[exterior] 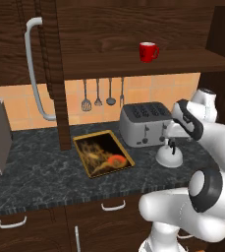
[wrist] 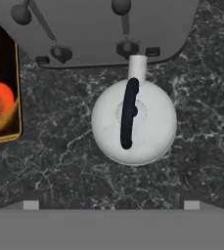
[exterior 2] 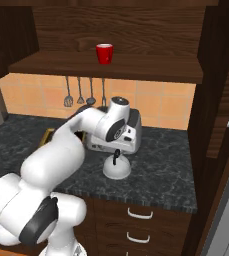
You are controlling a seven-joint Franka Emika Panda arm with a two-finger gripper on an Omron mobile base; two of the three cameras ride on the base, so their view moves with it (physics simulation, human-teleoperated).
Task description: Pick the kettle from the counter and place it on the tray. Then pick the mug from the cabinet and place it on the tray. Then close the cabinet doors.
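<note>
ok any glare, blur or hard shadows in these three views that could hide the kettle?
Left base view: sharp, flat even light, the kettle reads clearly against the dark counter, the arm beside it. Right base view: sharp too; soft sheen on the mug, no blown-out glare. Hand view: kettle crisp, dark handle distinct, faint shadow beneath, tray cut off at the edge.

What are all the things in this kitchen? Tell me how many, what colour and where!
kettle: one, silver-white, on the counter before the toaster
toaster: one, silver, at the back wall
tray: one, golden-rimmed, on the counter left of the toaster
mug: one, red, on the cabinet shelf
utensils: four, grey, hanging on the tiled wall
cabinet doors: two, dark brown, open
gripper: one, white, open above the kettle
</note>
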